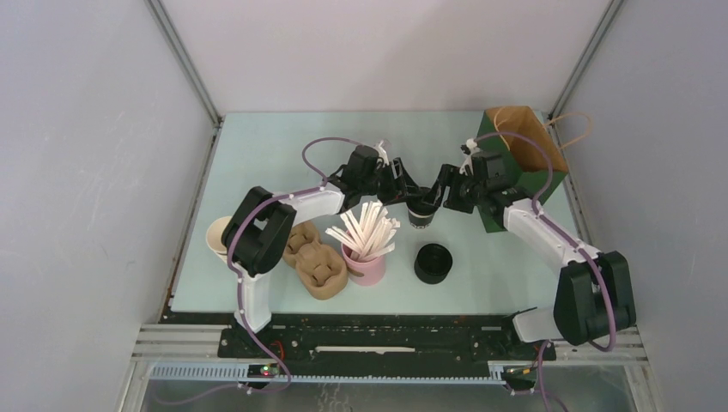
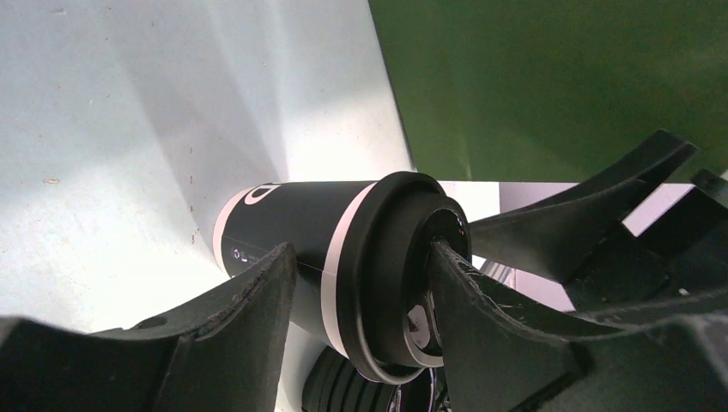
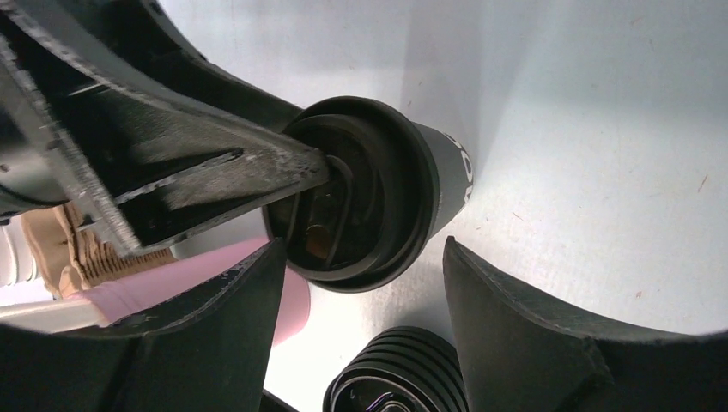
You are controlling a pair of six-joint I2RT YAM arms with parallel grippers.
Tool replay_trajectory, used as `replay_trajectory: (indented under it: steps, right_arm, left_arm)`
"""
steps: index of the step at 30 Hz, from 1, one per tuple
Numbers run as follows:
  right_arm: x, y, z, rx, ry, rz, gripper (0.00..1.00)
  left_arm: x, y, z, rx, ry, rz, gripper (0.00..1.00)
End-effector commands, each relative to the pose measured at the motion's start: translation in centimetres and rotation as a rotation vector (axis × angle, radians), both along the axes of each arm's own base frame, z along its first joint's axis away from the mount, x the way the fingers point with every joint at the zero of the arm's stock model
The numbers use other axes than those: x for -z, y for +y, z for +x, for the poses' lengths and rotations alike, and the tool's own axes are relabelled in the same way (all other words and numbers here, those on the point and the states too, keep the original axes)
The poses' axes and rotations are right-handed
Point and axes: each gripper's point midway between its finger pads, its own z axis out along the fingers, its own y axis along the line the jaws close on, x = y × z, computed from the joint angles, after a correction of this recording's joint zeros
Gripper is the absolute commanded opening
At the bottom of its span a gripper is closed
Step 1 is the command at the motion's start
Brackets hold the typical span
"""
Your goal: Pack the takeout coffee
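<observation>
The takeout coffee (image 1: 421, 216), a black cup with a white band and a black lid, stands upright mid-table between both grippers. My left gripper (image 1: 402, 187) reaches it from the left. In the left wrist view the coffee (image 2: 292, 215) lies across the open left gripper (image 2: 360, 253): one finger rests on the lid's top, the other beside the cup's wall. My right gripper (image 1: 442, 196) is open just right of the cup. In the right wrist view the coffee's lid (image 3: 360, 197) sits just ahead of the empty right gripper (image 3: 362, 247), untouched by it.
A green paper bag (image 1: 549, 184) stands open at the back right, close behind the right gripper. In front are a pink straw holder (image 1: 365, 268) full of straws, a black lid stack (image 1: 433, 262), brown cup carriers (image 1: 313, 257) and a cream cup stack (image 1: 219, 236).
</observation>
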Motion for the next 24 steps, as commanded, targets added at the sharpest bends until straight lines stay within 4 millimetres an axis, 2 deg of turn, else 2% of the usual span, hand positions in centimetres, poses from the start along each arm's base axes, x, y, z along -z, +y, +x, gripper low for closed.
replay_trajectory:
  steps: [1, 9, 15, 24]
  right_arm:
    - [0.0, -0.2, 0.9, 0.079, 0.049, 0.028, 0.75]
    - [1.1, 0.7, 2.0, 0.032, 0.046, 0.056, 0.66]
    - [1.1, 0.6, 2.7, 0.027, 0.017, 0.057, 0.56]
    - [1.7, 0.7, 3.3, 0.042, -0.025, -0.023, 0.54]
  left_arm:
    - [-1.8, 0.0, -0.2, 0.014, -0.044, 0.005, 0.63]
    - [-1.8, 0.4, -0.7, 0.007, -0.042, 0.001, 0.62]
    - [-2.0, 0.7, -1.1, 0.009, -0.049, 0.005, 0.62]
    - [-2.3, 1.2, -1.7, 0.012, -0.055, 0.008, 0.60]
